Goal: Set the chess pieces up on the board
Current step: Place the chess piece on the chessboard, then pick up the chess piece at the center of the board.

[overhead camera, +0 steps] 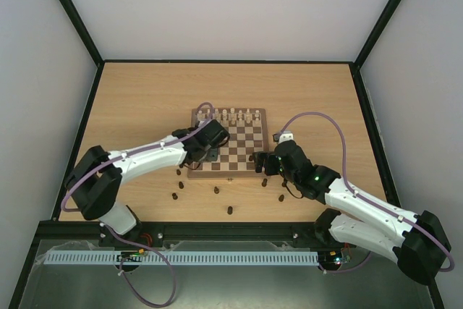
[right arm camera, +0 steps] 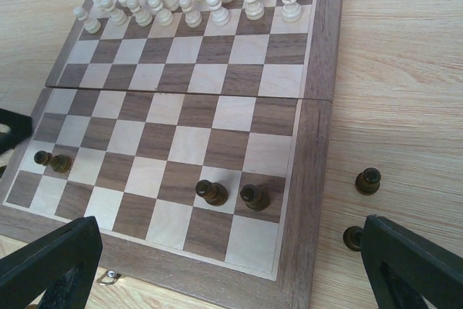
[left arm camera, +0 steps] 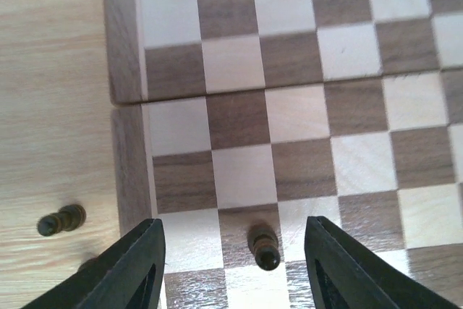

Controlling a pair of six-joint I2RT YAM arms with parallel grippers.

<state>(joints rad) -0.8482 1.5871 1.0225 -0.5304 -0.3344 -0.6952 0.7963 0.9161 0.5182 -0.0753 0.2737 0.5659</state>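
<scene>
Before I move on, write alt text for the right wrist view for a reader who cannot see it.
A wooden chessboard fills the view, cream pieces crowded along its far two rows and three dark pieces on its near rows. On the table to its right sit two more dark pieces. The open right claw frames the bottom corners.

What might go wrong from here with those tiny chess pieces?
1. The left end effector straddles a dark pawn on the board. A finger could clip and topple it while lifting away.
2. The open right end effector hovers near a pair of dark pawns by the board's edge and loose dark pieces on the table. A low sweep might scatter them.
</scene>
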